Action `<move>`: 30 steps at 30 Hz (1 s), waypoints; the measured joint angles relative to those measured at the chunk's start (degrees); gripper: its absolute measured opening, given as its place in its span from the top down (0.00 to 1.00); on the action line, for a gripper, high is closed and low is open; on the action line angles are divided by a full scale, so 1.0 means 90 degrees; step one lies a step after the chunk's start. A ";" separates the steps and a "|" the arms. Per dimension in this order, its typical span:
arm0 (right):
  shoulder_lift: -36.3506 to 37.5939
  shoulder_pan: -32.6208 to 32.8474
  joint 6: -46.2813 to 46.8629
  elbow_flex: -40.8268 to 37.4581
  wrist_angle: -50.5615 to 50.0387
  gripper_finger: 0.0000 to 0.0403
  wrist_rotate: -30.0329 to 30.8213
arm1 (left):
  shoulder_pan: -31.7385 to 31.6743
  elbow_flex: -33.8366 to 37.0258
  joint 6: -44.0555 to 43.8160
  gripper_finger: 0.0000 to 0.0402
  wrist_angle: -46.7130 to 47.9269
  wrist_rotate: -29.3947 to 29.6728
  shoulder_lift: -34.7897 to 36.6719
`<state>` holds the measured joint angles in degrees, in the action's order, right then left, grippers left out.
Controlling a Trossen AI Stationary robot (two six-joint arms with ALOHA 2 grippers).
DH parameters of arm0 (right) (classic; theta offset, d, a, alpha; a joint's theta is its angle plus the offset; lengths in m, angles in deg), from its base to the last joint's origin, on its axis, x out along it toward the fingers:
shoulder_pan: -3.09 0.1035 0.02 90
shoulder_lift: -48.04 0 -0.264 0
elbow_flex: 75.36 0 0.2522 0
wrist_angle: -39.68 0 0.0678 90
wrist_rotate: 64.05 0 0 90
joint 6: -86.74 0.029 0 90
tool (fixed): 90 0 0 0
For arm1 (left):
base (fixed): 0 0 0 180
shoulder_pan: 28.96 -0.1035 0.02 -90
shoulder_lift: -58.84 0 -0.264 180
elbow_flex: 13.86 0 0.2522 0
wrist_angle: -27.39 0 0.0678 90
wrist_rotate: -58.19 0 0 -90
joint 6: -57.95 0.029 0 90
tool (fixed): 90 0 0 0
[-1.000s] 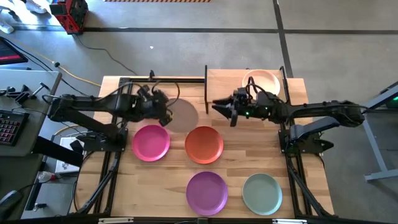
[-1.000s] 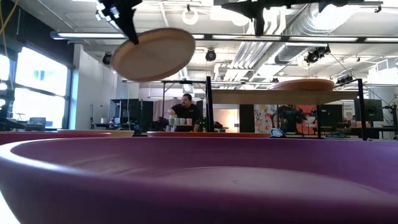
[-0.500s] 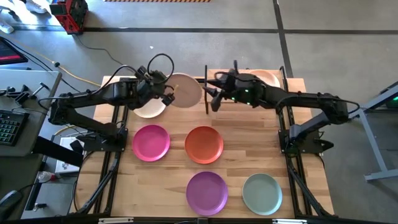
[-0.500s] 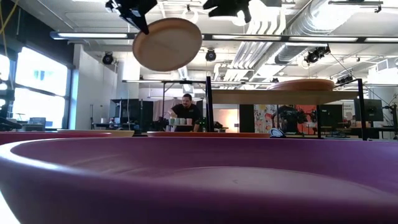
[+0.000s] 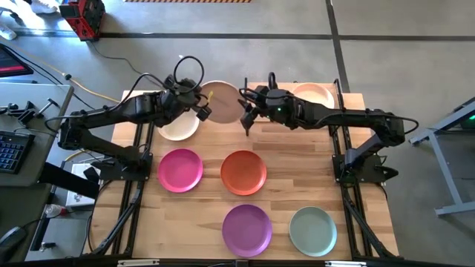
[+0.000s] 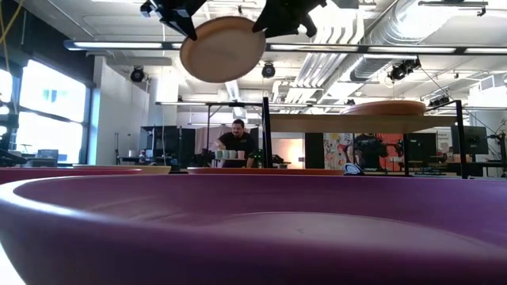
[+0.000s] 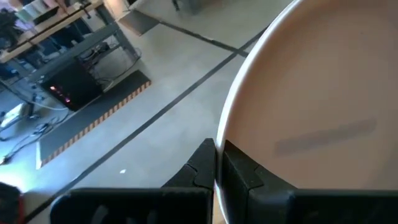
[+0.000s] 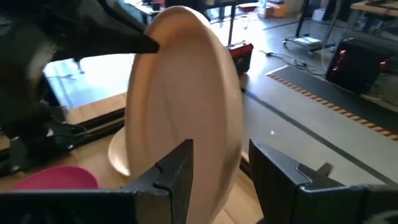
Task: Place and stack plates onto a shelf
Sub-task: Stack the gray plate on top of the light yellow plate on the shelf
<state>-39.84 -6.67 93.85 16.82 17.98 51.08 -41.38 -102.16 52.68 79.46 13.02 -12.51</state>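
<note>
High view: the left end effector is clenched on a beige plate, held aloft at the tabletop's far edge, left of the shelf. Right wrist view: the right end effector straddles that plate's rim, fingers spread.

Overhead, table-level and both wrist views share the raised beige plate.

Beige plate held tilted above table, peach plate on shelf
</note>
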 joint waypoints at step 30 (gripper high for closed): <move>0.0002 -0.0058 0.1199 -0.0005 -0.0337 0.99 0.0174 | -0.0253 0.0000 0.0497 0.82 -0.0446 -0.1330 0.0002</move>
<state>-39.82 -7.19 104.64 16.77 14.94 52.65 -43.66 -102.16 57.15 75.44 1.05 -12.49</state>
